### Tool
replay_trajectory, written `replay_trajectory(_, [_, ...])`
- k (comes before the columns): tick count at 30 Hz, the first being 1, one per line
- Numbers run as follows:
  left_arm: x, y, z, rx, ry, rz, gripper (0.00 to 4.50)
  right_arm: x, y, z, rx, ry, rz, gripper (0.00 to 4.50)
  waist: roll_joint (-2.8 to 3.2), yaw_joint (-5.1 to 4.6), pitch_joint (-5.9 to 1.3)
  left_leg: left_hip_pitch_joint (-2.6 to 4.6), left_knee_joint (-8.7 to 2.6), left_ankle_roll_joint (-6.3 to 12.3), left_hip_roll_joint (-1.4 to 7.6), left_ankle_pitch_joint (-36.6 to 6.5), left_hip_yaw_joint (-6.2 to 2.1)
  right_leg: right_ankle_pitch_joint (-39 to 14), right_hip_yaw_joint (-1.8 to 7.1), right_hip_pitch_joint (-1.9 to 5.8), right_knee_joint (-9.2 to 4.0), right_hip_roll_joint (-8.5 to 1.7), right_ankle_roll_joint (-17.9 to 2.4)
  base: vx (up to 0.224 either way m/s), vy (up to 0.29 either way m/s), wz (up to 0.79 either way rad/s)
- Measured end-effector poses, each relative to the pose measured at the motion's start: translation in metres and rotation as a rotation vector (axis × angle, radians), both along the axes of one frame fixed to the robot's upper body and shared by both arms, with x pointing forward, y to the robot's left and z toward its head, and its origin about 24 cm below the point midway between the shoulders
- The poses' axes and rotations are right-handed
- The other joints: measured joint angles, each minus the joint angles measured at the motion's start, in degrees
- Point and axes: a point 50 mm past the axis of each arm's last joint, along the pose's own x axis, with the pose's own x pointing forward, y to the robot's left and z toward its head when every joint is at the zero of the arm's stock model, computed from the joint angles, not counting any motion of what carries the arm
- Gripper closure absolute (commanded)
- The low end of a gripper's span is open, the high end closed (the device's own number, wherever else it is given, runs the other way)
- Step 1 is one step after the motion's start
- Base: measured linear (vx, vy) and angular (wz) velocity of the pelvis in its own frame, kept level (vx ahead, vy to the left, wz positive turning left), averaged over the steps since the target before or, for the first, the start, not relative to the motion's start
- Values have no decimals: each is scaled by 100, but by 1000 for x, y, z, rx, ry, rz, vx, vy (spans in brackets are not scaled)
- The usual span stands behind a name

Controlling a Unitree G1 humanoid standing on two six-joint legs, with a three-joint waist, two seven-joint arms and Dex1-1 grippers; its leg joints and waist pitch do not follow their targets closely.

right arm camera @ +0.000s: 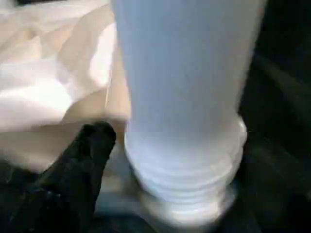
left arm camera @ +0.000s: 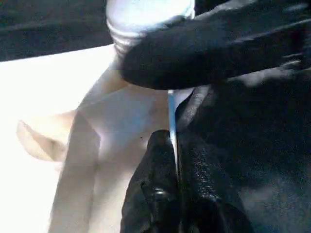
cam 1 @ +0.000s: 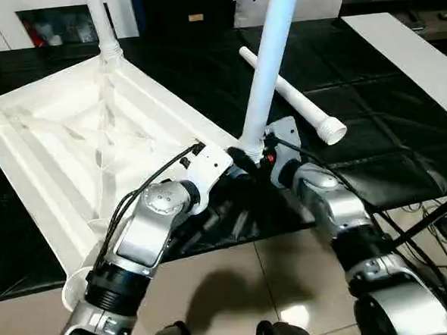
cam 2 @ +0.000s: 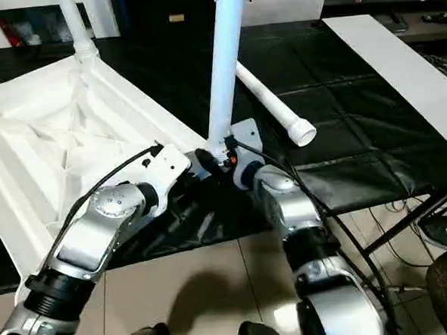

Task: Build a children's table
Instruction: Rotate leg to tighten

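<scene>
the upturned table top (cam 1: 63,147) is lying at the work table's (cam 1: 403,126) near-left corner, two legs standing, one leg (cam 1: 291,95) lying loose; left gripper (left arm camera: 172,145) closed on the table top's rim, right gripper's (cam 1: 262,156) state unclear.

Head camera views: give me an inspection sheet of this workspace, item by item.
Surface: black-covered work table.
Job's things: tabletop upside down; one leg upright at far corner, near-corner leg leaning in its socket, loose leg lying on the cover.
Clutter: nothing seen.
Grippers: left gripper shut beside the near-corner collar; right gripper at that collar, fingers apart.
Cables: black cable along the left forearm; cables under the table edge.
Surroundings: cabinet behind, tiled floor.
</scene>
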Motion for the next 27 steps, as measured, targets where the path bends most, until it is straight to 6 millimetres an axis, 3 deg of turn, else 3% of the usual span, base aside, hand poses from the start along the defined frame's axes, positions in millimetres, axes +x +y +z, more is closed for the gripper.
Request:
replay_trajectory(5, [2,15,1,48,-11,-82,450,-10,-24,0,-42,-10,121,5,4,6,3,-1,2,-1,2,1,0,0,-1,-2,1,1,0,0,0,0])
replay_trajectory(12, [-3,40,5,156,-5,-302,450,-21,-50,18,-118,-55,333,5,6,87,4,-1,1,-1,1,0,-4,0,-2,4,-2,1,0,0,0,0])
replay_trajectory(18, [-13,45,6,190,30,-502,450,-27,-46,19,-161,-68,477,5,8,243,3,-2,5,-4,-2,-2,-1,0,3,7,-3,-2,-1,0,0,0])
replay_trajectory(19, [-14,44,5,196,34,-527,450,-28,-45,19,-171,-71,504,22,7,253,3,-2,7,-4,-3,-2,-1,1,3,9,-2,-3,-2,0,0,0])
replay_trajectory(27, [-16,45,7,213,78,-617,450,-32,-35,19,-189,-57,650,85,7,213,3,1,15,-5,-2,-2,2,1,8,12,3,-3,-2,0,0,0])
